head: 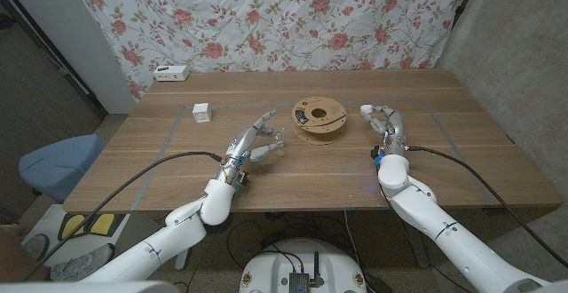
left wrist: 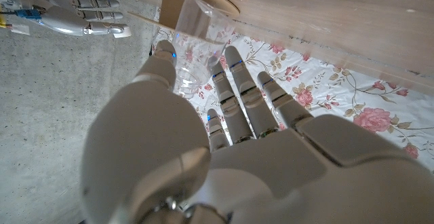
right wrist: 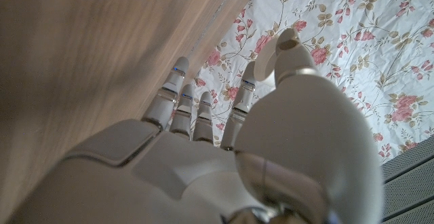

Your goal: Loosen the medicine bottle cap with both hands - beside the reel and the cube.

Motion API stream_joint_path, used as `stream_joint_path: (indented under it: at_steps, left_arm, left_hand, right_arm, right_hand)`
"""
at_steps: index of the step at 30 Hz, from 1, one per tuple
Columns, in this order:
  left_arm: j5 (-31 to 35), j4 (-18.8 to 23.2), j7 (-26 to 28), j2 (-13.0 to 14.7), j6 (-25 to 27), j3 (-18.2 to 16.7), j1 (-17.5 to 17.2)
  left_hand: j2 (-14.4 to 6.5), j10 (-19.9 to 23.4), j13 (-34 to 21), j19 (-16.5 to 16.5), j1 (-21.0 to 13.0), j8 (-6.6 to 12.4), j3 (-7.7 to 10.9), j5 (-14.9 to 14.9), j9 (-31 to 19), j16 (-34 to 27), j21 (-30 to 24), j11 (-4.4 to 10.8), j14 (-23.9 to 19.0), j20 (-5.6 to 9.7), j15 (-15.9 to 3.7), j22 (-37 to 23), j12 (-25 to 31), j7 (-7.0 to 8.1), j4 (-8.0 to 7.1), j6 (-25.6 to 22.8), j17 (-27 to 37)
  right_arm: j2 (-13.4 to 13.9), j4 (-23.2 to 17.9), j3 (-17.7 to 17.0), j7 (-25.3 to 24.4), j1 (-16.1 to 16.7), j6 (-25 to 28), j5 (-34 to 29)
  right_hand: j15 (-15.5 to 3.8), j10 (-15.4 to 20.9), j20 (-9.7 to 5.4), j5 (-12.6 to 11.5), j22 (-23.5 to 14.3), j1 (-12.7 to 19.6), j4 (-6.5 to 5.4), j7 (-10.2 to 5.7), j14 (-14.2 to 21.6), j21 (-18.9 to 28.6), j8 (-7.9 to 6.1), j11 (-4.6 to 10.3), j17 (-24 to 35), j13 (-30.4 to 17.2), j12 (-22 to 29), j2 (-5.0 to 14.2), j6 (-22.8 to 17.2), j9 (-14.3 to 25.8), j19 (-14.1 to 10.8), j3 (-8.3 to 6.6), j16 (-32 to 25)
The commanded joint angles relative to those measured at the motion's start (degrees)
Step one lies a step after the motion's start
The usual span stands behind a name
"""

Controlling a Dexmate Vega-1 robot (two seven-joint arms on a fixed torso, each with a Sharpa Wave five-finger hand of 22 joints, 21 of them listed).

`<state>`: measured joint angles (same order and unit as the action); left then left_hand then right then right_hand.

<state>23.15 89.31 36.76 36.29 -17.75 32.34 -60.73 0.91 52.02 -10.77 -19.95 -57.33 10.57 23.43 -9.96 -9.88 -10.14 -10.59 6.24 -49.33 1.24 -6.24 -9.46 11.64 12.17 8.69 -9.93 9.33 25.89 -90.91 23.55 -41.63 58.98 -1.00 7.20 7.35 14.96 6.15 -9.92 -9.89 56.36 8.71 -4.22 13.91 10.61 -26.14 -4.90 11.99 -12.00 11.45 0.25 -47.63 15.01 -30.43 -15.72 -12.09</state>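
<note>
Head view: left hand (head: 251, 144) fingers grasping bottle (head: 276, 139) | right hand (head: 383, 126) fingers holding cap, beside reel (head: 319, 117)

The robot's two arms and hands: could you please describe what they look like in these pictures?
Both arms are glossy white with rounded shells. The left hand and right hand are white and silver-grey, with segmented fingers that carry small blue marks. A black cable runs along the left arm, another black cable along the right, with small blue parts at each wrist.
</note>
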Motion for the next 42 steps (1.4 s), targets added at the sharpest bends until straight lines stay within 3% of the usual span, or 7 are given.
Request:
stream_joint_path:
  at_steps: [1,21,32,34,42]
  left_arm:
    - [-0.1,-1.2,0.1,0.0,-0.3,0.6,0.6]
    - [-1.1,-1.6,-1.2,0.1,0.3,1.1,1.3]
    - [-2.0,-1.0,-1.9,0.7,0.7,1.0,0.6]
    - [-2.0,-0.9,-1.9,0.8,0.8,0.9,0.5]
    - [-2.4,-0.7,-2.4,1.1,0.9,0.7,0.2]
  left_hand:
    - [-0.3,5.1,-0.3,-0.1,0.0,-0.01,-0.12,-0.4,-0.1,0.2,-0.2,4.9,0.4,0.54,-6.58,-0.1,-0.1,0.09,-0.08,-0.4,0.1]
    - [0.3,3.3,-0.3,0.1,0.5,-0.11,-0.86,-0.5,-0.1,0.4,-0.1,4.84,1.8,0.11,-6.29,-0.2,-0.7,0.13,-0.27,-0.4,0.0]
    - [1.1,1.3,-0.3,0.8,1.6,-0.25,-1.69,-0.6,-0.1,0.6,0.1,4.24,3.3,-0.42,-6.02,-0.2,-1.0,0.2,-0.62,0.0,-0.1]
    - [1.2,0.9,-0.3,0.9,1.9,-0.24,-1.86,-0.7,-0.1,0.5,0.0,3.51,3.6,-0.5,-5.98,-0.2,-1.0,0.2,-0.73,0.0,0.0]
    - [1.7,-0.1,-0.3,1.4,2.6,-0.21,-2.25,-0.8,-0.1,0.6,0.1,3.83,4.7,-0.99,-5.87,-0.2,-1.0,0.23,-0.96,0.1,-0.1]
  right_arm:
    - [-0.5,1.1,0.2,-0.6,-0.2,-0.9,-0.1]
    - [-0.8,2.0,0.3,-1.4,-0.2,-1.4,-0.5]
    - [-0.7,2.0,1.0,-1.2,-0.8,1.0,-0.9]
    - [-0.8,2.2,1.0,-1.3,-0.8,0.9,-0.8]
    - [-0.6,1.9,1.0,-1.8,-0.5,1.7,-0.8]
  right_hand:
    - [-0.16,0.2,-0.23,-0.4,0.0,0.6,0.15,-1.94,0.1,0.2,-0.43,0.05,0.1,0.0,0.3,0.02,-2.6,0.2,0.3,-0.35,-0.2]
    - [-0.4,0.4,-0.32,-0.4,0.0,0.8,0.16,-2.02,0.2,0.4,-0.5,0.01,0.1,0.0,0.3,0.1,-2.4,0.1,0.2,-0.37,-0.3]
    - [-0.45,0.3,-0.37,-0.4,0.0,0.8,0.08,-1.85,0.3,0.4,-0.23,0.13,0.2,0.0,0.2,0.21,-1.6,0.0,0.2,-0.36,-0.4]
    - [-0.59,0.3,-0.38,-0.4,0.0,0.7,0.08,-1.88,0.3,0.4,-0.14,0.12,0.2,0.0,0.2,0.19,-1.3,0.0,0.2,-0.35,-0.4]
    - [-1.02,0.0,-0.55,-0.4,0.0,0.5,-0.03,-2.07,0.3,0.4,0.22,0.17,0.2,0.0,0.1,0.11,-0.3,0.0,0.3,-0.24,-0.4]
